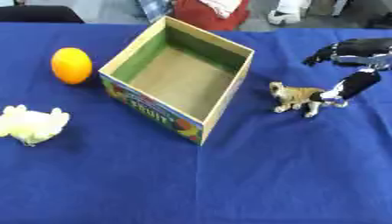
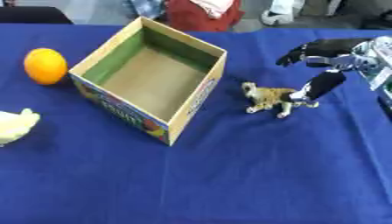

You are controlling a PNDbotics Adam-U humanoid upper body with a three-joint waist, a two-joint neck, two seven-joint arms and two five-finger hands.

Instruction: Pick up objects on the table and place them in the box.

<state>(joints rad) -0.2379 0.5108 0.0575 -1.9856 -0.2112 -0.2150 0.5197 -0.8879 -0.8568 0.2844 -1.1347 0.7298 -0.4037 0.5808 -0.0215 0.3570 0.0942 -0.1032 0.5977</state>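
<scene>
A small tan toy animal (image 1: 294,97) stands on the blue cloth, right of the open cardboard box (image 1: 229,89). My right hand (image 2: 327,61) reaches in from the right. Its thumb (image 2: 321,85) touches the toy's rear end, while the other fingers (image 2: 306,50) spread out above and apart from it. The hand is open. An orange (image 1: 71,65) lies left of the box. A pale yellow plush toy (image 1: 30,124) sits at the left edge. The box is empty inside. My left hand is not in sight.
The blue tablecloth (image 1: 229,183) covers the whole table, with bare cloth in front of the box. Beyond the far edge are a red object (image 1: 211,15) and other clutter.
</scene>
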